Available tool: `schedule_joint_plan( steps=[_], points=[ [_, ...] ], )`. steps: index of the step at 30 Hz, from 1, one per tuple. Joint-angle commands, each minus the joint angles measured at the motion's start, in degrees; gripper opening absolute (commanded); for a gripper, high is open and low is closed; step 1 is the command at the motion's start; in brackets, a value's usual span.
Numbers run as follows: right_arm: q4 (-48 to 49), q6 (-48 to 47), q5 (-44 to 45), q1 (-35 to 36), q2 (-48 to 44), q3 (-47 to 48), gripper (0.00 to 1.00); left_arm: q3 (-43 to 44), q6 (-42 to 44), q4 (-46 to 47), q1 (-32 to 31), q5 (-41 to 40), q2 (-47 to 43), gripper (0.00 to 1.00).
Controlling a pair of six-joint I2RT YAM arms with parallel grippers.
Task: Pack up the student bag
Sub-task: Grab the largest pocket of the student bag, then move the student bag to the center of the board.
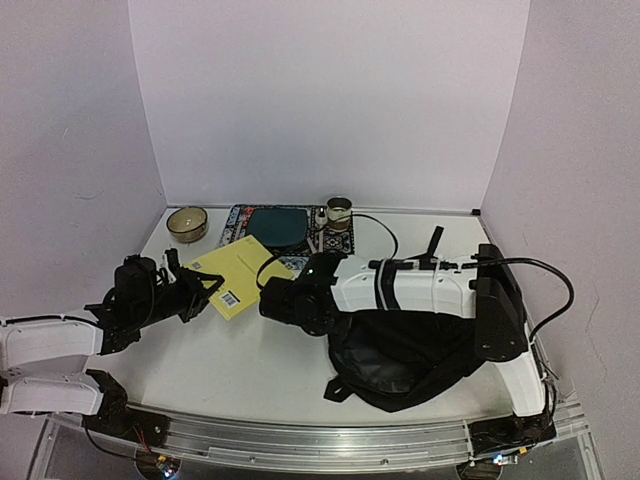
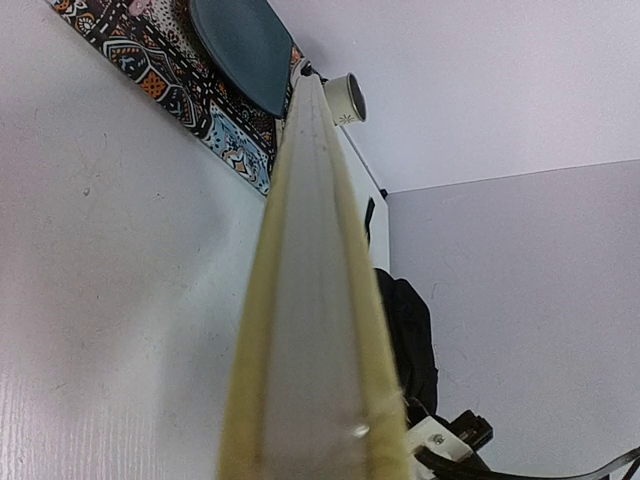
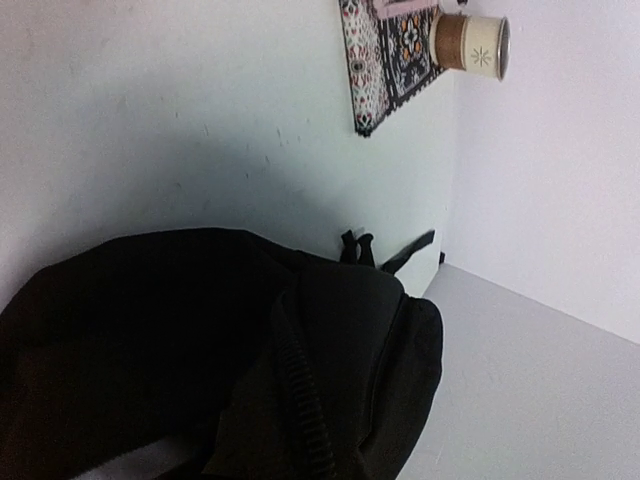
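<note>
Left end effector (image 1: 190, 290) grips the yellow book (image 1: 236, 274) left of the student bag (image 1: 405, 350); right end effector (image 1: 275, 300) closed at the bag's edge, seemingly pinching fabric; next: hold it open, slide the book in.

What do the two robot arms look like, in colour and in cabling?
Both arms have white shell links and black joints. The right arm carries a large black block at its elbow, with black cables looping along it. The left arm ends in a black end effector.
</note>
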Motion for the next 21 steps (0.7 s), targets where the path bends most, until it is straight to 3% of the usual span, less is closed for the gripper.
schedule_joint_plan(
  steps=[1, 9, 13, 21],
  points=[
    [12.6, -15.4, -5.6, 1.0, 1.4, 10.7, 0.00, 1.7, 1.9, 1.5, 0.3, 0.3, -5.7, 0.00],
    [15.9, -19.6, -13.0, -0.7, 2.3, 17.6, 0.00, 5.7, 4.3, -7.4, 0.3, 6.7, -10.9, 0.00],
    [15.7, -16.1, -19.4, -3.6, -1.6, 15.4, 0.00, 8.4, 5.3, -15.0, 0.3, 7.8, -13.3, 0.00],
    [15.8, -9.9, -35.9, -10.9, -8.8, 9.0, 0.00, 8.9, 3.2, -16.4, 0.1, 13.9, -16.2, 0.00]
  ],
)
